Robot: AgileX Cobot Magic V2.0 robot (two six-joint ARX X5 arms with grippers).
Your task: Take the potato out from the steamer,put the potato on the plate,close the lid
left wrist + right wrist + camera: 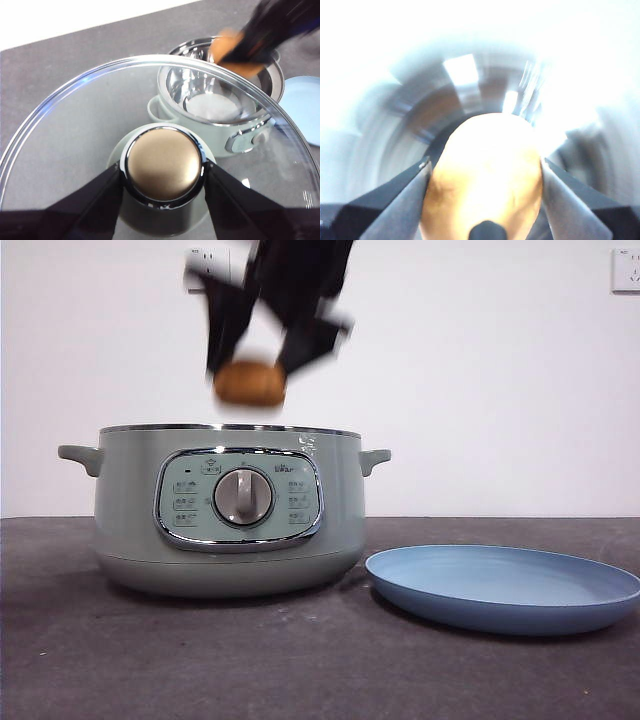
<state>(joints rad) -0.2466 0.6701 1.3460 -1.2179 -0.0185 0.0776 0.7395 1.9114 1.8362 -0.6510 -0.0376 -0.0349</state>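
Above the open steamer (228,510), your right hand (252,368) grips the potato (250,384); your left hand (162,175) clamps the lid (75,125) by its knob.

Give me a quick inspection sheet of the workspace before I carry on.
Surface: dark grey table.
Potato: gripped in the air above the open steamer.
Plate: beside the steamer, nothing on it.
Lid: off the steamer, held up by its knob.
Clutter: nothing seen.
Grippers: right gripper shut on the potato; left gripper shut on the knob.
Cables: nothing seen.
Surroundings: white wall, wall sockets.
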